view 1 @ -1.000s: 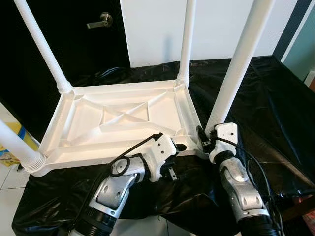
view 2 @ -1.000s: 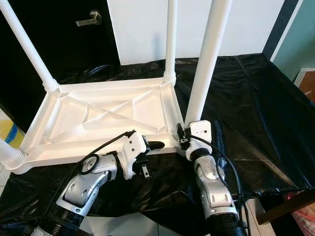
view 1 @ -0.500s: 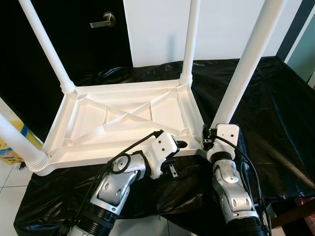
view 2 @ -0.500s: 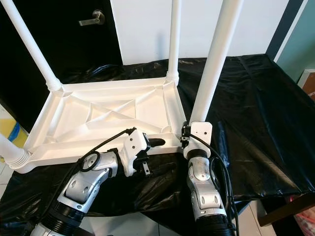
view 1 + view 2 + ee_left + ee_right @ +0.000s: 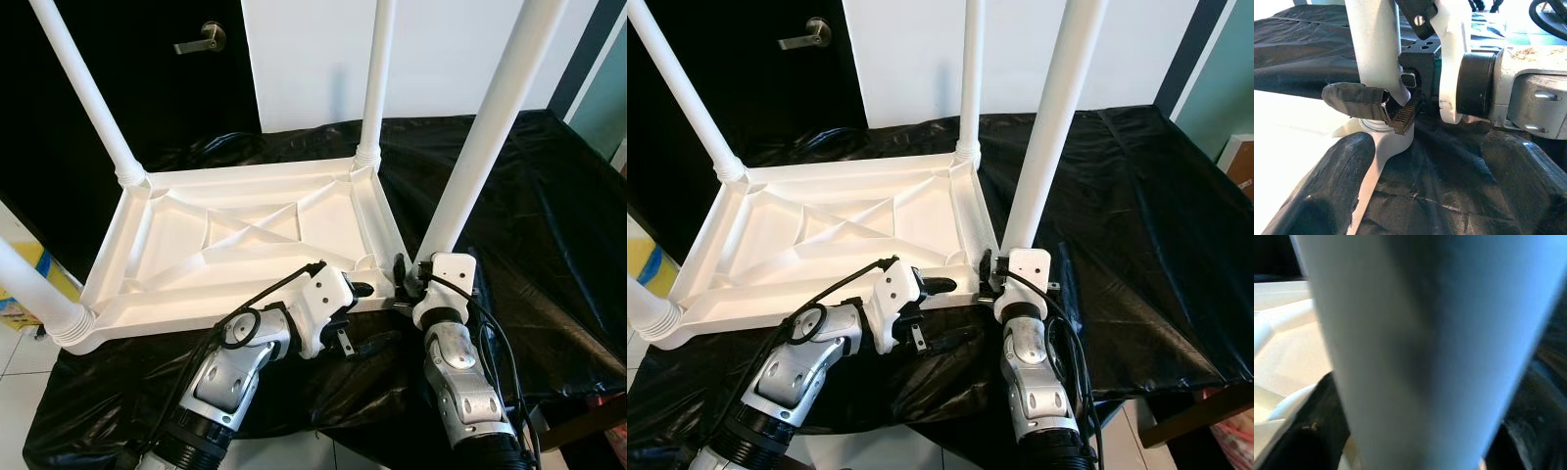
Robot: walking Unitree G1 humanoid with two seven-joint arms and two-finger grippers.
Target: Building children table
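A: What has moved since the previous frame?
B: The right hand (image 5: 407, 277) has shifted slightly along the base of the near-right leg (image 5: 480, 147); the right forearm now stands more upright below it. The camera has also shifted a little.

A: Position of the table?
B: The white children's table (image 5: 235, 235) lies upside down on the surface (image 5: 549, 215), which is covered in black plastic sheeting. Its four legs point upward. The near-right leg meets the tabletop corner at about 4 o'clock of the tabletop.

A: State of the right hand?
B: Its fingers are open around the base of the near-right leg, just above the corner socket. In the left wrist view, one ribbed black fingertip (image 5: 1400, 110) stands clear of the white leg.

A: State of the left hand?
B: The left hand (image 5: 355, 318) sits at the tabletop's near edge, at about 5 o'clock, just beside the right hand. Its two black fingers (image 5: 1327, 196) are spread apart and hold nothing; one lies at the tabletop edge, the other over the black sheeting.

A: Surroundings?
B: A dark door (image 5: 147, 78) with a lever handle (image 5: 201, 39) stands at 11 o'clock, a white wall (image 5: 313, 59) at 12 o'clock.
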